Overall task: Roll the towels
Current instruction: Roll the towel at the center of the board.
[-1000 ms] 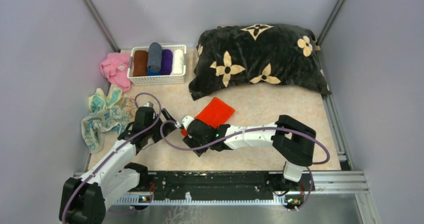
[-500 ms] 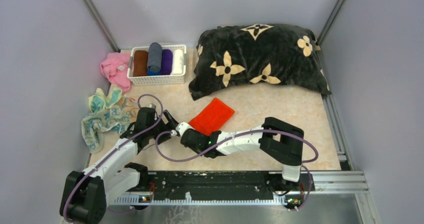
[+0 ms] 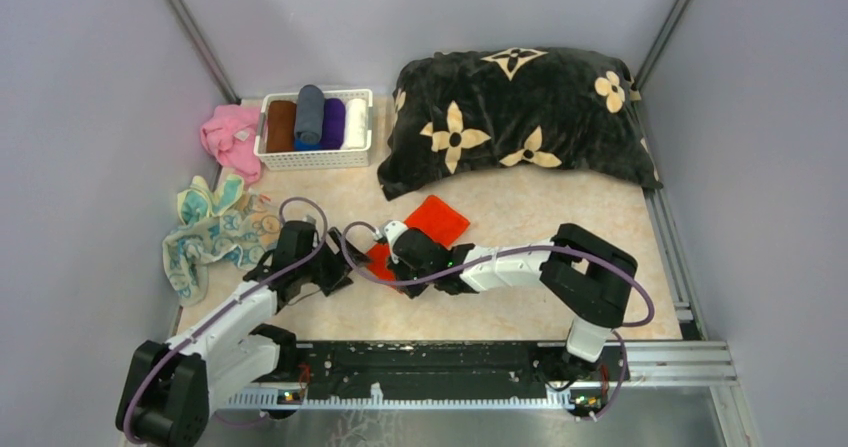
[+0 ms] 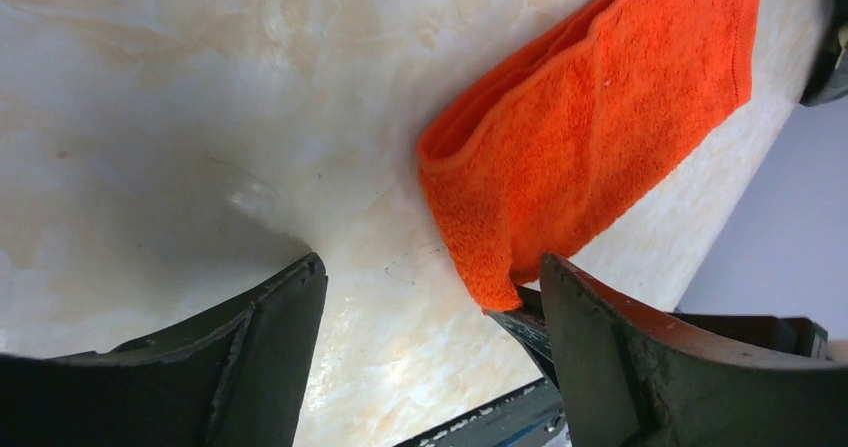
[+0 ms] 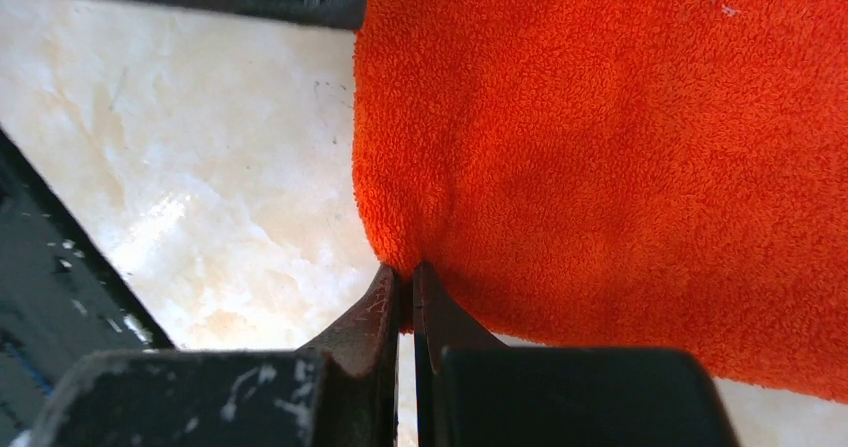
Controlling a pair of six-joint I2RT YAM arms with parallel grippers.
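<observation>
Top external view, entries taken left to right.

1. Patterned towels (image 3: pixel 212 232): a crumpled teal and pale-yellow heap at the left edge of the table (image 3: pixel 560 232), unrolled. We cannot separate one cloth from the other.
2. Pink cloth (image 3: pixel 228 137): bunched toward the far-left corner, touching the white basket (image 3: pixel 312 157), which holds cloths that are already rolled.
3. Left gripper (image 3: pixel 335 270): we enter its jaws as wide apart and holding nothing. In the left wrist view bare table and the orange-red towel's near end show between the fingers. The task cloth sits ahead and off to the right finger's side, its near end reaching into the gap.
4. Right gripper (image 3: pixel 386 260): jaws pressed together on the near-left corner of the orange-red towel (image 3: pixel 437 217). In the right wrist view the cloth puckers into the pinch.
5. Orange-red towel, continued: it lies mid-table and folded. Its long axis runs from the held near-left corner toward the far right.
6. Black cushion (image 3: pixel 520 117): along the far edge, beyond the towel's far end and apart from it.

Assessment: we judge that a roll would travel up that diagonal axis, away from the pinched corner. The left gripper is the nearer free tool and is already at the near end. The two grippers sit just beside each other, so we rate crowding there as the main hindrance.
</observation>
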